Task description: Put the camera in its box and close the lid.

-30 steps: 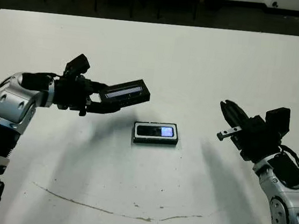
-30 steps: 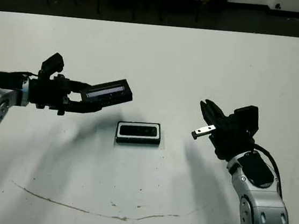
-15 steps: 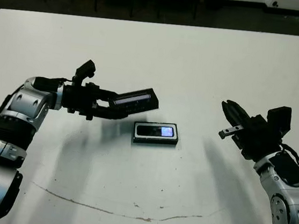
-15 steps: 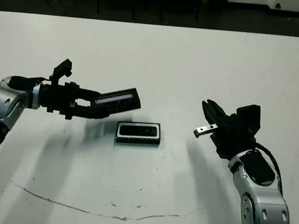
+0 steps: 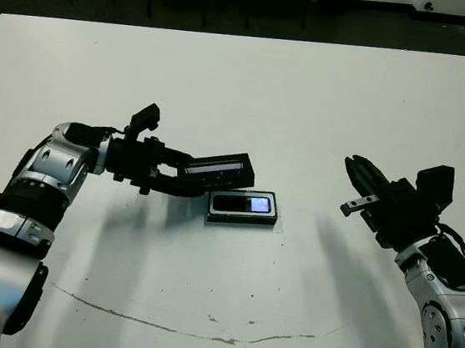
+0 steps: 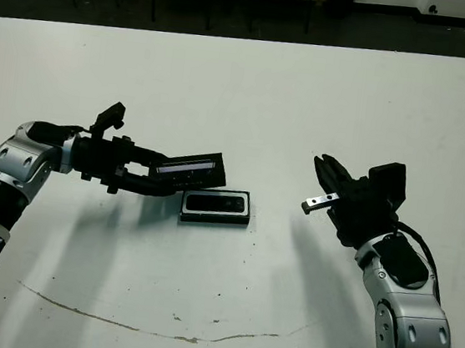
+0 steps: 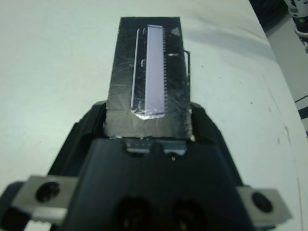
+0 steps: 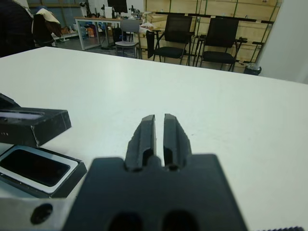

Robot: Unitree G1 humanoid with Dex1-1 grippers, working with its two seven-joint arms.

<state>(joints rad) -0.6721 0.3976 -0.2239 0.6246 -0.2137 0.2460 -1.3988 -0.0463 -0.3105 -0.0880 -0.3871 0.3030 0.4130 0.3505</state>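
The lid, clamped in the left gripper, hangs tilted over the box at its 10 o'clock corner, blocking approach from there. The box's 3 and 6 o'clock sides open onto bare table. The right gripper, fingers nearly together, hovers well apart at 3 o'clock.

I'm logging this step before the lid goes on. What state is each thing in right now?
camera: lying in the box, screen dark, facing up.
box: open, flat on the table, uncovered.
lid: held tilted in the air, beside and partly over the box's left end.
left gripper: shut on the lid.
right gripper: shut, empty, apart from the box.
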